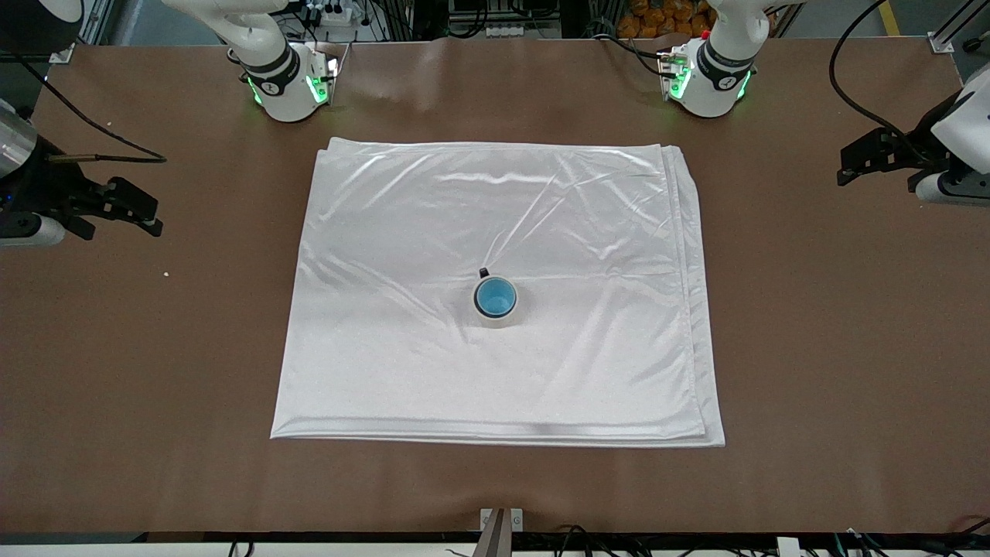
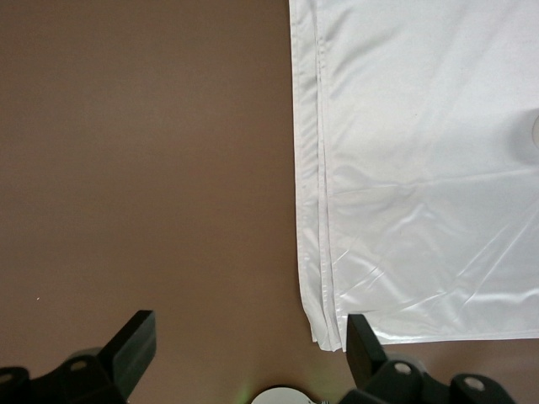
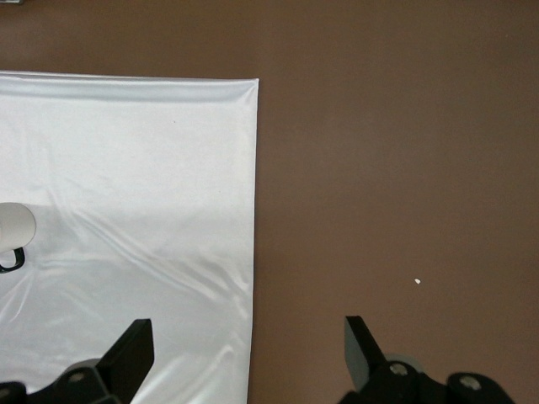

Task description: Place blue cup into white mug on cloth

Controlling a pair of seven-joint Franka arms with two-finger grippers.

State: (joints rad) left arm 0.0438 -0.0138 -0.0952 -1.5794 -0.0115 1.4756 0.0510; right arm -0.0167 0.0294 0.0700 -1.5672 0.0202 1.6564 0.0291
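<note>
The blue cup (image 1: 495, 296) sits inside the white mug (image 1: 496, 316), which stands upright near the middle of the cloth (image 1: 495, 193); the mug's dark handle points toward the robots' bases. The right wrist view shows the mug's side (image 3: 15, 225) on the cloth (image 3: 126, 168). The left wrist view shows the cloth's layered edge (image 2: 421, 168). My right gripper (image 1: 143, 209) (image 3: 248, 349) is open and empty over bare table at the right arm's end, by the cloth's edge. My left gripper (image 1: 855, 162) (image 2: 248, 349) is open and empty over bare table at the left arm's end.
The brown table (image 1: 812, 348) surrounds the cloth on all sides. A small white crumb (image 1: 165, 273) lies on it near the right gripper, also in the right wrist view (image 3: 418, 281). A metal bracket (image 1: 500, 520) sits at the table edge nearest the front camera.
</note>
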